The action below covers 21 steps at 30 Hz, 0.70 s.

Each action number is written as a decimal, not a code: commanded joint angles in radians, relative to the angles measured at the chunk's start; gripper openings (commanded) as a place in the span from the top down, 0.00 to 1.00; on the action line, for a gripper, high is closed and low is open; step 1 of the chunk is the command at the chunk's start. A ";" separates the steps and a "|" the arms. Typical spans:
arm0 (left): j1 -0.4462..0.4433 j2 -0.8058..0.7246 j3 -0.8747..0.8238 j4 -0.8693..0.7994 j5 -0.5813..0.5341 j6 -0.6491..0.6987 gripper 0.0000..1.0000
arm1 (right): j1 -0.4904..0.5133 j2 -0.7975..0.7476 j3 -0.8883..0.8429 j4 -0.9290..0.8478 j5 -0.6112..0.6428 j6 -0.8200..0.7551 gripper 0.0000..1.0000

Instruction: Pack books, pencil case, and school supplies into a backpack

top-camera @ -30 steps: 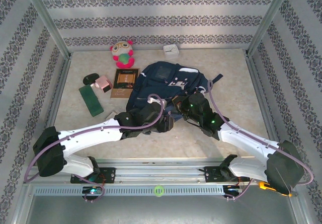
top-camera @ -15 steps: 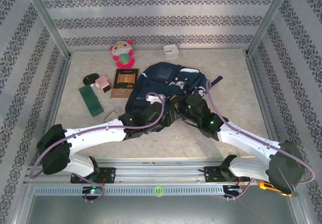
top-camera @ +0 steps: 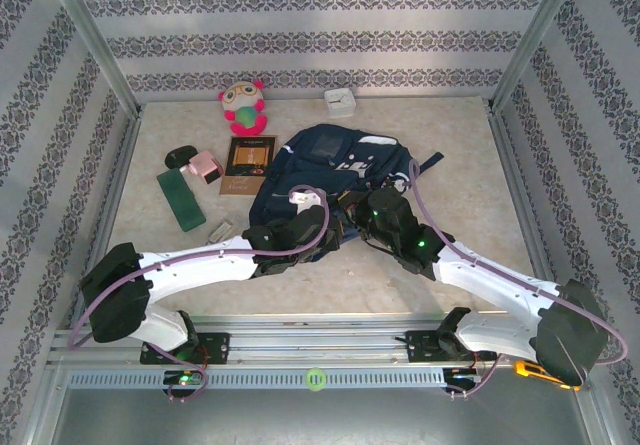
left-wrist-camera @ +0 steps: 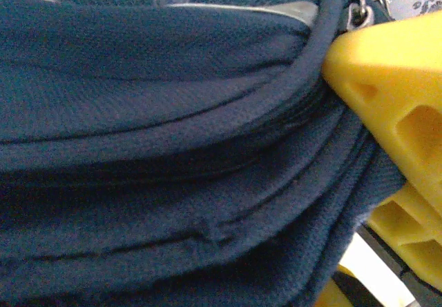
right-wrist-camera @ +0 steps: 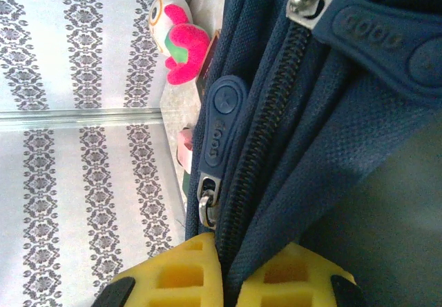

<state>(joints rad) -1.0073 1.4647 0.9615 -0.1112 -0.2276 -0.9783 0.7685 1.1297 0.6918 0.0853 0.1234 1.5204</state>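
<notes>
Navy fabric of the backpack (top-camera: 325, 165) lies bunched at its near edge, where both arms meet it. In the right wrist view the yellow right fingers (right-wrist-camera: 173, 272) are clenched on the seam just beside the zipper (right-wrist-camera: 266, 155), with a rubber pull tab (right-wrist-camera: 222, 117) hanging free a little above them. The left fingers (left-wrist-camera: 397, 79) press against a piped fold of the same bag. One yellow finger touches the cloth, but whether they have clamped it I cannot tell. The step in hand looks like spreading the mouth of the bag, which seems partly open already. To do it well, the right side should serve as the anchor while the left takes a firm bite of one layer only, not the whole stack of folds. The two should then draw apart along the zipper line rather than lift, so the bag does not slide over the table (top-camera: 470, 185). Beyond and to the left, unpacked, lie the green flat piece (top-camera: 181, 199), the pink block (top-camera: 205, 165) and, just beside the backpack, the book (top-camera: 247, 165). Farther back sit a plush toy (top-camera: 243, 106) and a small white box (top-camera: 341, 101).
</notes>
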 commanded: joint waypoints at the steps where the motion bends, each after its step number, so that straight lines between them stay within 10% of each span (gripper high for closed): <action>1: -0.005 -0.003 0.001 0.042 -0.040 -0.024 0.92 | 0.011 -0.044 0.054 0.089 -0.011 -0.014 1.00; 21: 0.119 -0.356 -0.245 -0.271 0.065 0.181 1.00 | -0.476 -0.162 -0.039 -0.079 -0.672 -0.156 1.00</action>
<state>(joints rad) -0.9268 1.1297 0.7486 -0.2737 -0.1547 -0.8890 0.3489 0.9909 0.6342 -0.0334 -0.3893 1.4265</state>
